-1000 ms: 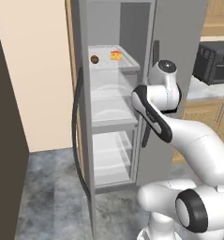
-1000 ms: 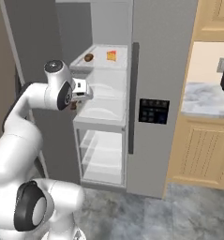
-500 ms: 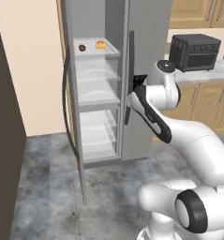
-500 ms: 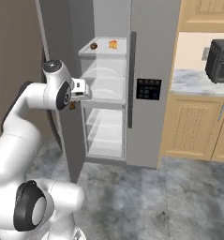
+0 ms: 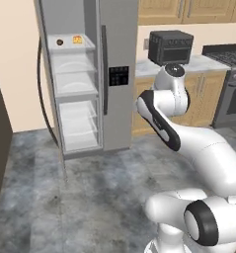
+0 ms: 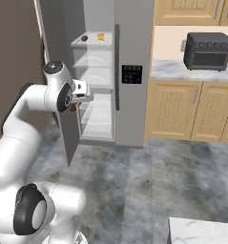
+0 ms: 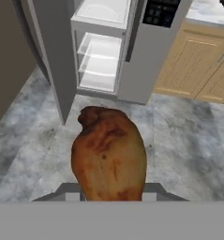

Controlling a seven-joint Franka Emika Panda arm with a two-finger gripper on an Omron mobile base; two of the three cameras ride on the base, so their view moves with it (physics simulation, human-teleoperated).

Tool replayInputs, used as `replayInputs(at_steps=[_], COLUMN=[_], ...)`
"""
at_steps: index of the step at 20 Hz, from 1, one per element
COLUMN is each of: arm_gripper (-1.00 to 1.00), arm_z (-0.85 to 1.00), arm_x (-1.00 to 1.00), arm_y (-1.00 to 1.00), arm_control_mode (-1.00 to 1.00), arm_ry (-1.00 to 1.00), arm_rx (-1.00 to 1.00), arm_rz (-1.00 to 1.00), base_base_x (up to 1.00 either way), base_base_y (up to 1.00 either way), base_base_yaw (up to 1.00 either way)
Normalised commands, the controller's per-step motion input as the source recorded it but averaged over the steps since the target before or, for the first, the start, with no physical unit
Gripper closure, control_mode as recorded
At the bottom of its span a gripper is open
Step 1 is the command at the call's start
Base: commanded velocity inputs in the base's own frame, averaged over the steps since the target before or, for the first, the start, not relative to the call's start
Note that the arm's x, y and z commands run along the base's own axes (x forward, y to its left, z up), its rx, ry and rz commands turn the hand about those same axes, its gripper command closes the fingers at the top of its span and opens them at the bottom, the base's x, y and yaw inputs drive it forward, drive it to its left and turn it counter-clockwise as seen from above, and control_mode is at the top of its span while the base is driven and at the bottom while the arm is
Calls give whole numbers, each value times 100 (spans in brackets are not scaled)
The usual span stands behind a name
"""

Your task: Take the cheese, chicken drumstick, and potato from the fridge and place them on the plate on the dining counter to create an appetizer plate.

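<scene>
The fingers (image 7: 112, 194) are clamped around the large golden-brown chicken drumstick (image 7: 108, 152). It sticks straight out from them, thick part near the fingers and its narrow end pointing away, above the grey floor. The tall grey steel fridge (image 6: 110, 71) stands open ahead. A corner of the white marble surface (image 6: 201, 231) lies behind, at the robot's right, so the arm must swing that way.
</scene>
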Motion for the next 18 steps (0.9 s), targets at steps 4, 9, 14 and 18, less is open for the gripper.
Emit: replayInputs(at_steps=[4,9,14,18], arm_gripper=[100,100,100,100], arm_z=[0,0,0,0], arm_x=[0,0,0,0], arm_y=[0,0,0,0], arm_control_mode=[100,100,100,100], arm_ry=[0,0,0,0], arm_rx=[0,0,0,0], arm_rz=[0,0,0,0], base_base_x=[-100,-100,-100,-100], base_base_y=[-60,-53,-31,-1], base_base_yaw=[-11,-9,-8,-1])
